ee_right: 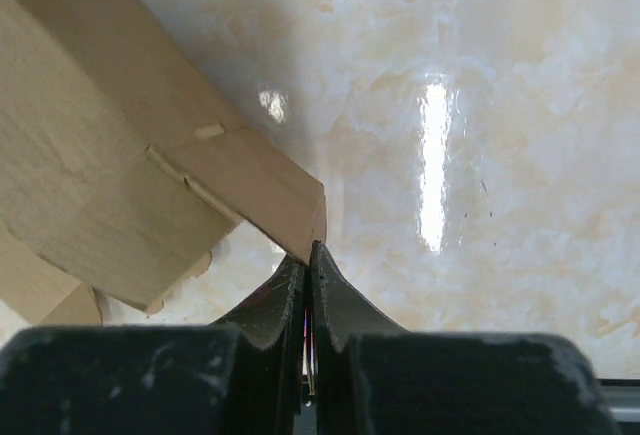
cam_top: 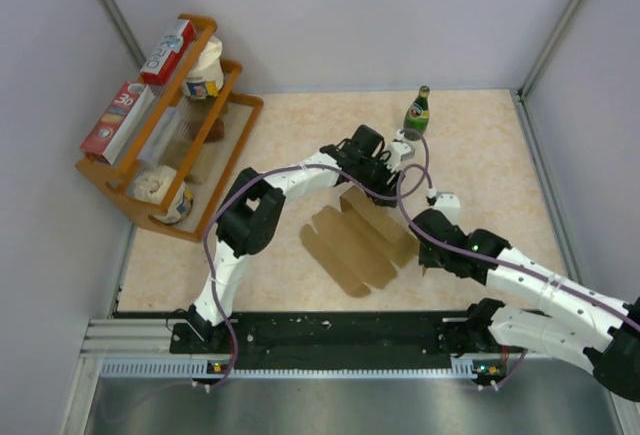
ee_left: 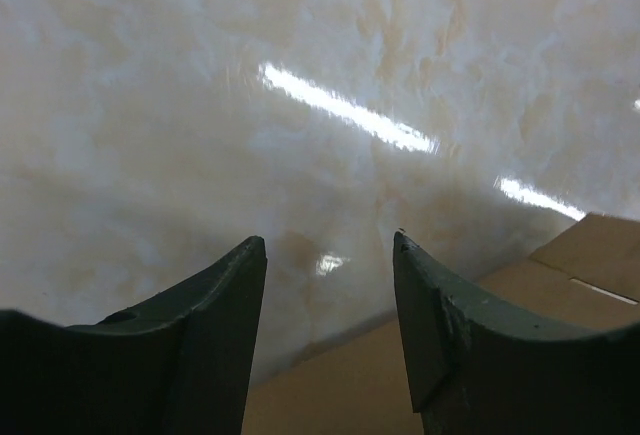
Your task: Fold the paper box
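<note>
A brown paper box (cam_top: 350, 240) lies mostly unfolded on the pale marbled surface (cam_top: 480, 155), around its middle and slightly toward the near edge, its ridged panels fanned out flat. The left fingers (ee_left: 200, 325) are held apart just above the surface at the far end of the box. Bare surface shows between them, and the cardboard edge runs under their tips. The right fingers (ee_right: 340, 305) are pressed together at the right side of the box, with the very corner of a raised flap caught at their tips. A green bottle (cam_top: 417, 113) stands upright near the far edge. A wooden rack (cam_top: 114, 182) sits toward the far-left corner.
</note>
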Controlling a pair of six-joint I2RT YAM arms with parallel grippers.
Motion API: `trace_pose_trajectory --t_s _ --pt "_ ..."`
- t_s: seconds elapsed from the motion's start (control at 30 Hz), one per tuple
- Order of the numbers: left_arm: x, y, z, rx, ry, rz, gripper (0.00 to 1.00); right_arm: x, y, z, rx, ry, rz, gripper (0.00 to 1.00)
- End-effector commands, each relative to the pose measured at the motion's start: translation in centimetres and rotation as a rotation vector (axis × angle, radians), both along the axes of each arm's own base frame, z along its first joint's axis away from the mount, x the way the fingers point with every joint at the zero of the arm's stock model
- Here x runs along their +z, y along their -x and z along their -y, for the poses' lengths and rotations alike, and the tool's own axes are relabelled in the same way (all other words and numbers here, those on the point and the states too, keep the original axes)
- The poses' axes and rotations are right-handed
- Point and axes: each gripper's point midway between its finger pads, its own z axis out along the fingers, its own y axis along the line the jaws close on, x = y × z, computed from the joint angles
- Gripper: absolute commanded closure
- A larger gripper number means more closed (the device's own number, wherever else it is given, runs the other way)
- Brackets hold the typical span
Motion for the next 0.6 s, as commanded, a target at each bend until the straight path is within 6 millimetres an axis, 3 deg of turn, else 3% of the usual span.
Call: trace_pose_trajectory --t_s 0.0,0.13,0.27,0.57 --pt "0.6 1.0 -2.3 0.008 -0.03 0.004 0.43 3.2 -3.5 -1.3 0.02 0.011 0.128 1.0" --pt "-0.8 0.7 -6.0 0.086 -0.089 -0.071 0.48 3.6 -4.5 -2.2 0.082 0.056 0.126 1.0" --pt "-0.5 0.4 -8.6 0.171 -0.059 -0.123 0.52 3.3 -5.6 -3.3 0.128 0.051 0.111 1.0" --pt "-0.4 0.9 -11.5 0.275 -0.131 -0.108 0.5 2.8 -8.4 -5.5 0.272 0.098 0.117 1.0"
